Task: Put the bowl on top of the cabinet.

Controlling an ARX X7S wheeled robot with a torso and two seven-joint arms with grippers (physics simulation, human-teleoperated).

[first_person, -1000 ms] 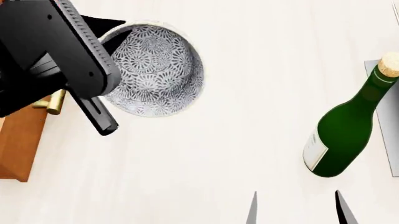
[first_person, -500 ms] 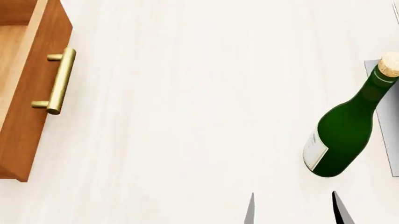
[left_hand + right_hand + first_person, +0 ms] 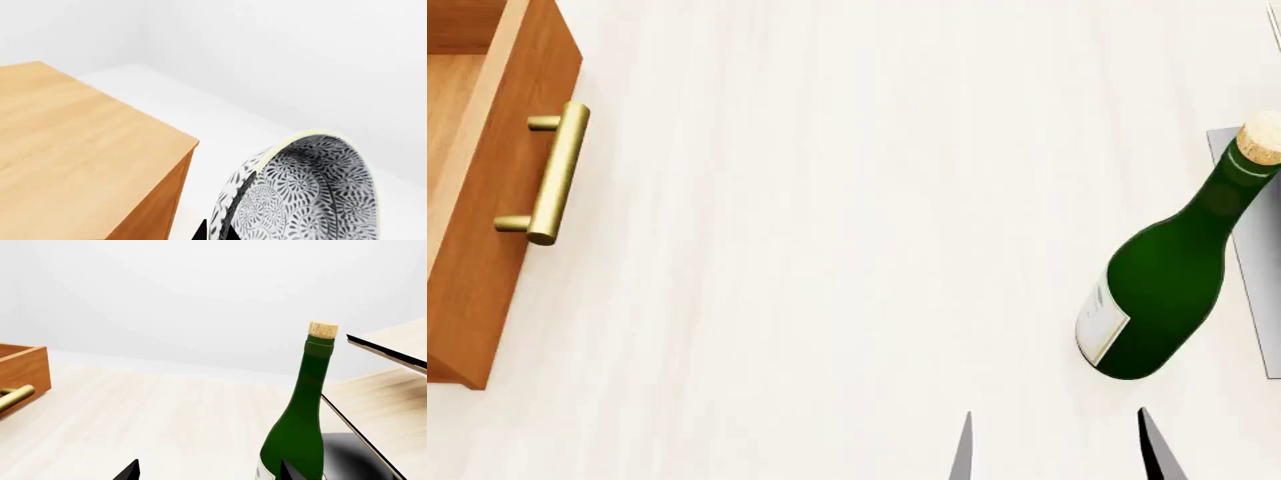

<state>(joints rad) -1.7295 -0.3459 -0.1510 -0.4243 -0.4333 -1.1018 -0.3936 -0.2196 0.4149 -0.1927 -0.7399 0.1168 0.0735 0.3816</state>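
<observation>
My left gripper (image 3: 212,233) pinches the white-grey patterned bowl (image 3: 303,192) tilted beside the orange-brown wooden cabinet (image 3: 80,155); I should level it over the top.

We found a bare simulated room, not a furnished home: blank white walls (image 3: 200,300), a pale wood worktop (image 3: 827,250), an orange-brown cabinet (image 3: 73,150) with a brass handle (image 3: 554,172), and a corked green bottle (image 3: 1168,270) near the worktop's right edge.

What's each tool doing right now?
Left tool: shut on the bowl, beside the cabinet top.
Right tool: open, empty.
</observation>
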